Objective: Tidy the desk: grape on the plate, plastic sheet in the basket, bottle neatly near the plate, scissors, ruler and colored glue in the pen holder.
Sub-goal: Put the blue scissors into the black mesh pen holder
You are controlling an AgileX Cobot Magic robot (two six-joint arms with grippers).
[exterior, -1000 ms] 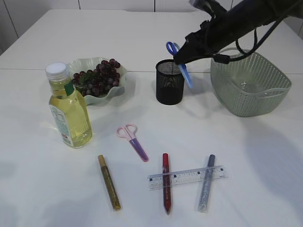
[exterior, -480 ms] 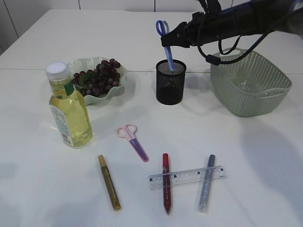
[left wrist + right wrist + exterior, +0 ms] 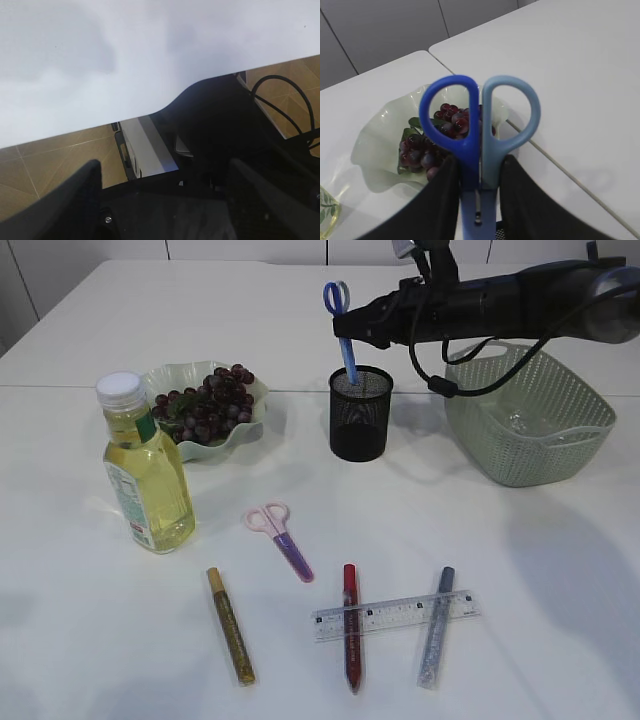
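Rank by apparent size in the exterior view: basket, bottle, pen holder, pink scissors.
1. basket
2. bottle
3. pen holder
4. pink scissors
The bottle sits nearer the camera than the pen holder, which inflates that gap.

grapes (image 3: 205, 405) sitting on the plate (image 3: 168, 374), bottle (image 3: 147, 471) standing in front, pen holder (image 3: 359, 415) sitting between plate and basket (image 3: 528, 415), ruler (image 3: 395, 615) lying across two glue sticks (image 3: 351, 638)

blue scissors (image 3: 343, 328) swung upright into pen holder (image 3: 360, 413)

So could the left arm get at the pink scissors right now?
Probably yes: the pink scissors lie in the open with nothing over them, and the right claw is busy far back, holding the blue scissors at the pen holder.
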